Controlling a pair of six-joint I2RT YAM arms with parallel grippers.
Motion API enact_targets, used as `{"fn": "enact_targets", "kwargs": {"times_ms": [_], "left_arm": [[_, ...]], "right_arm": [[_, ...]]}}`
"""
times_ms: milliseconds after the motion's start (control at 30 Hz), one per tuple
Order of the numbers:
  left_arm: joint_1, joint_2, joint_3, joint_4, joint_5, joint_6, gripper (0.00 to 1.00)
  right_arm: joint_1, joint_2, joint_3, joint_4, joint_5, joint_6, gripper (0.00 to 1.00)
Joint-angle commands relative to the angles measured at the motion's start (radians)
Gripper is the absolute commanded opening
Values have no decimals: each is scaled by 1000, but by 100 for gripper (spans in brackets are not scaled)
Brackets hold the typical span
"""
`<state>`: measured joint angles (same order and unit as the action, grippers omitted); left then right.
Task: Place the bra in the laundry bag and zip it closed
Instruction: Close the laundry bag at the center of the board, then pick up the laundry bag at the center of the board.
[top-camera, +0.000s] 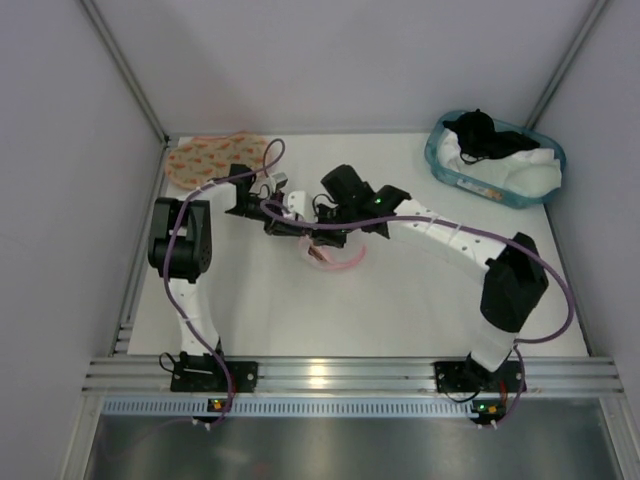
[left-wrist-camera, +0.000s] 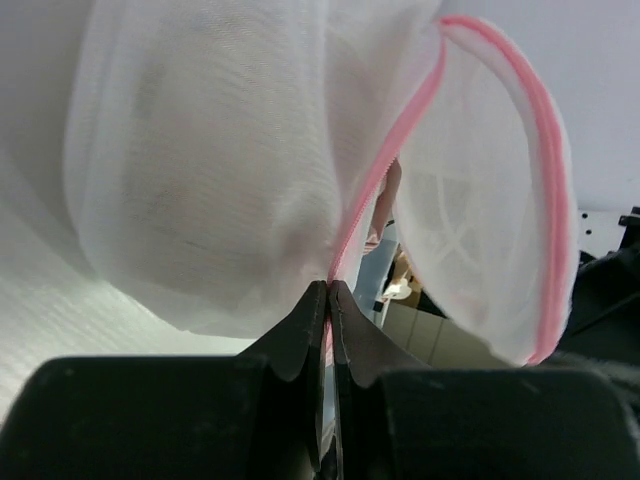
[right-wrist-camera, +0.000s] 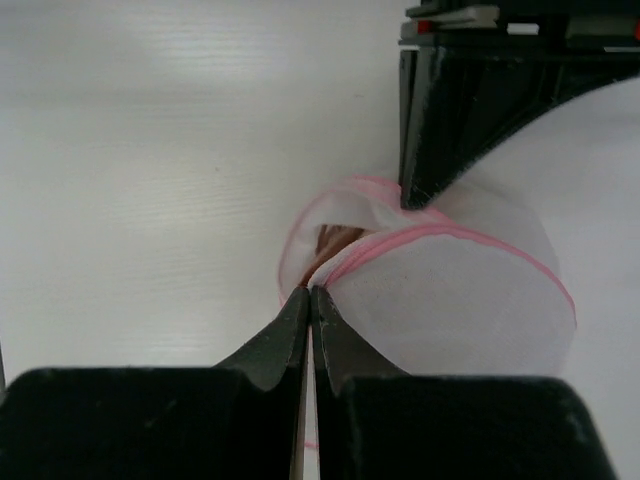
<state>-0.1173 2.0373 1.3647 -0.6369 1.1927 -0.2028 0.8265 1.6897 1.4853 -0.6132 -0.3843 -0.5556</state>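
Pink zipper rim (right-wrist-camera: 440, 232) of the laundry bag (right-wrist-camera: 460, 300) sits clamped in our left gripper (left-wrist-camera: 328, 292) and right gripper (right-wrist-camera: 310, 292) mid-table, with the bra (right-wrist-camera: 335, 243) inside its gaping mouth, so we fear a hard tug spills it.

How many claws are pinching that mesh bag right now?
2. The left claw is shut on the pink zipper rim of the mesh bag; the right claw is shut on that rim from the opposite side.
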Motion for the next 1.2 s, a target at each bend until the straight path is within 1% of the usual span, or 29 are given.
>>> {"fn": "enact_targets", "kwargs": {"times_ms": [0,33,100,133,167,200,233,267,300,333,367,400,433,467,500,533,567,633,667,700,800,900,1000,1167], "left_arm": [[25,32,36,-3,30,-38,8],[33,46,40,-3,33,-43,8],[44,60,45,-3,36,-53,8],[56,63,43,-1,39,-56,8],[64,67,43,-1,41,-60,8],[73,73,40,0,41,-60,8],[90,78,39,-1,39,-58,8],[97,83,39,-1,35,-55,8],[105,90,40,0,35,-52,8],[110,96,45,0,35,-47,8],[110,101,48,-1,31,-44,8],[111,110,53,0,28,-44,8],[110,115,56,-1,28,-44,8],[110,121,65,-1,28,-49,8],[110,130,68,0,25,-50,8],[110,135,71,-1,22,-49,8],[110,138,74,-1,19,-46,8],[110,146,76,-1,12,-43,8],[110,146,74,0,13,-41,8],[110,146,73,-1,13,-38,8],[110,136,68,-1,7,-30,8],[110,126,65,-1,8,-29,8],[111,112,59,-1,1,-29,8],[110,110,50,0,-8,-26,9]], "right_arm": [[74,92,98,29,30,-76,0],[94,122,118,21,32,-79,0],[99,212,216,-40,21,-64,19],[94,240,258,-71,16,-55,31],[91,258,341,-107,1,-46,43],[80,271,369,-143,-13,-6,47],[51,262,384,-142,-45,25,50],[28,246,389,-132,-65,99,59],[4,208,385,-106,-86,140,61],[-56,185,377,-94,-140,184,64],[-91,164,353,-83,-172,277,65],[-127,122,334,-48,-201,327,65],[-204,101,307,-30,-256,377,65],[-245,78,235,-7,-283,458,66],[-283,38,192,10,-307,486,66],[-352,21,149,29,-353,506,66],[-386,8,66,32,-379,525,66],[-459,-13,-9,26,-471,533,64],[-477,-16,-78,29,-505,537,62],[-489,-27,-107,38,-531,537,60],[-491,-54,-192,121,-574,549,56],[-451,-45,-180,156,-558,549,55],[-396,-15,-149,156,-509,549,53],[-310,39,-131,184,-378,549,50]]}}
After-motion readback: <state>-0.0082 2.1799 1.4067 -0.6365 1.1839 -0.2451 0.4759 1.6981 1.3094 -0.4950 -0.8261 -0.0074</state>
